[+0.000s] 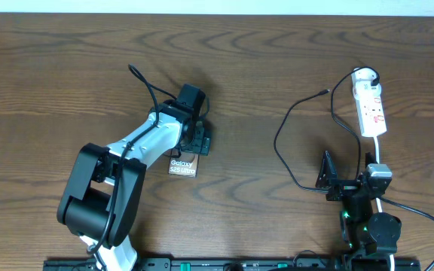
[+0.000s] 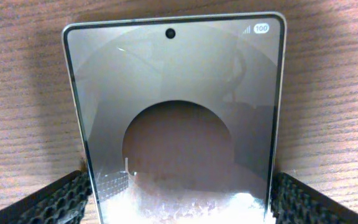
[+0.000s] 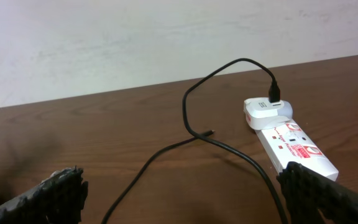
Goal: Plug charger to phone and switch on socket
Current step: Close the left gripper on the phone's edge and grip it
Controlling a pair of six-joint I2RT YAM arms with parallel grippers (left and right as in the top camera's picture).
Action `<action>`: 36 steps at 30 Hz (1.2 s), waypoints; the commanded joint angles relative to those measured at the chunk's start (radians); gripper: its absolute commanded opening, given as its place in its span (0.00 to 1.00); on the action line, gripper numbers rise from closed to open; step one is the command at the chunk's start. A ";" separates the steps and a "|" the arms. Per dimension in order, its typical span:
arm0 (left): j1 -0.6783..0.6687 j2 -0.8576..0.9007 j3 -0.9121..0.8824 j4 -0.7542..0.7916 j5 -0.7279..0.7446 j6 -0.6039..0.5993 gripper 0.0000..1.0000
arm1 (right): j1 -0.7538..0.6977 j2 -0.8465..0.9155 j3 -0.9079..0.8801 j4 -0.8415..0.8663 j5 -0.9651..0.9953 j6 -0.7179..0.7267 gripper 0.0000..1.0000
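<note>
The phone (image 2: 179, 93) lies flat on the wooden table, screen up; in the overhead view only its lower end with white text (image 1: 182, 167) shows. My left gripper (image 2: 180, 208) (image 1: 194, 143) sits low over it, open, one pad (image 2: 61, 199) close beside each long edge. The charger (image 3: 185, 118) loops over the table, its small tip (image 3: 210, 132) (image 1: 327, 91) lying free. Its other end is plugged into a white adapter (image 3: 266, 111) on the socket (image 3: 297, 146) (image 1: 370, 105). My right gripper (image 3: 185, 202) (image 1: 328, 177) is open, with the cable loop lying between its fingers and the socket beside the right one.
The socket's white cord (image 1: 380, 150) runs down toward the right arm's base. Thicker black robot cables (image 1: 420, 214) curve at the bottom right. A pale wall (image 3: 166, 37) stands behind the table's far edge.
</note>
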 commanded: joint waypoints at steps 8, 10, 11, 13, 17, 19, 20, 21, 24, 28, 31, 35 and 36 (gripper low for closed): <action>0.002 0.088 -0.071 -0.032 0.029 -0.005 0.80 | 0.001 -0.005 -0.001 -0.005 0.008 -0.012 0.99; 0.002 0.088 -0.071 -0.032 0.029 -0.005 0.80 | 0.001 -0.005 -0.001 -0.005 0.008 -0.012 0.99; 0.002 0.088 -0.071 -0.032 0.029 -0.005 0.80 | 0.001 -0.005 -0.001 -0.005 0.008 -0.012 0.99; 0.002 0.088 -0.071 -0.032 0.029 -0.005 0.80 | 0.001 -0.005 -0.001 -0.005 0.008 -0.012 0.99; 0.002 0.086 -0.061 -0.043 0.029 -0.005 0.79 | 0.001 -0.005 -0.001 -0.005 0.008 -0.012 0.99; 0.002 0.084 -0.049 -0.055 0.029 -0.005 0.78 | 0.001 -0.005 -0.001 -0.005 0.008 -0.012 0.99; 0.002 0.082 -0.040 -0.065 0.029 -0.005 0.78 | 0.001 -0.005 -0.001 -0.005 0.008 -0.012 0.99; 0.002 0.081 -0.031 -0.075 0.029 -0.005 0.77 | 0.001 -0.005 -0.001 -0.005 0.008 -0.012 0.99; 0.002 0.073 -0.003 -0.107 0.029 -0.005 0.77 | 0.001 -0.005 -0.001 -0.005 0.008 -0.012 0.99; 0.002 0.053 0.024 -0.138 0.029 -0.005 0.76 | 0.001 -0.005 -0.001 -0.005 0.008 -0.012 0.99; 0.002 0.033 0.024 -0.142 0.031 -0.006 0.76 | 0.001 -0.005 -0.001 -0.005 0.008 -0.012 0.99; 0.002 0.004 0.024 -0.151 0.069 -0.006 0.76 | 0.001 -0.005 -0.001 -0.005 0.008 -0.012 0.99; 0.002 -0.003 0.024 -0.151 0.082 -0.005 0.76 | 0.001 -0.005 -0.001 -0.005 0.008 -0.012 0.99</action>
